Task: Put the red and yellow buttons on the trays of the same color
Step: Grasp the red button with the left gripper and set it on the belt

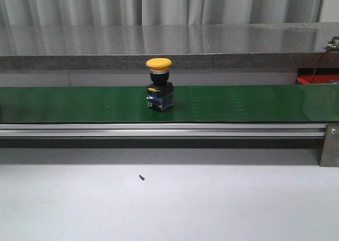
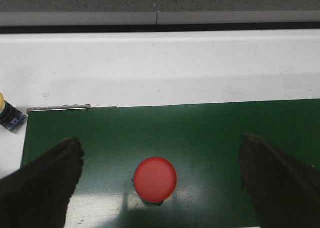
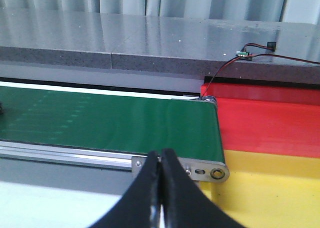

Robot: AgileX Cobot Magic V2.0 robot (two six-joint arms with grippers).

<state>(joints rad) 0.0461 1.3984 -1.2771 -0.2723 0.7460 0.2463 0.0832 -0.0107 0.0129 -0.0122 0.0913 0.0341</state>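
Green belt surface [image 1: 238, 103] ran the full width of the front view, edged on the near side by an aluminium rail [image 1: 159, 128] and backed by a grey stone ledge [image 1: 169, 45]. One yellow button [image 1: 159, 64] stood upright on the belt near mid-width, with bare belt on both sides. A small dark speck [image 1: 141, 177] lay on the white bench [image 1: 169, 204] in front of the rail. In the left wrist view, the left gripper [image 2: 160, 188] hung over the belt with its fingers [image 2: 45, 188] spread wide, holding nothing; a red button [image 2: 155, 179] sat between them, touching neither. A second yellow button [image 2: 7, 112] rested off the belt's corner. The right gripper [image 3: 161, 198] had its fingers pressed together, empty, just short of the belt's end roller [image 3: 209, 100]. Beyond that end lay the red tray [image 3: 270, 123] and, nearer, the yellow tray [image 3: 270, 188].
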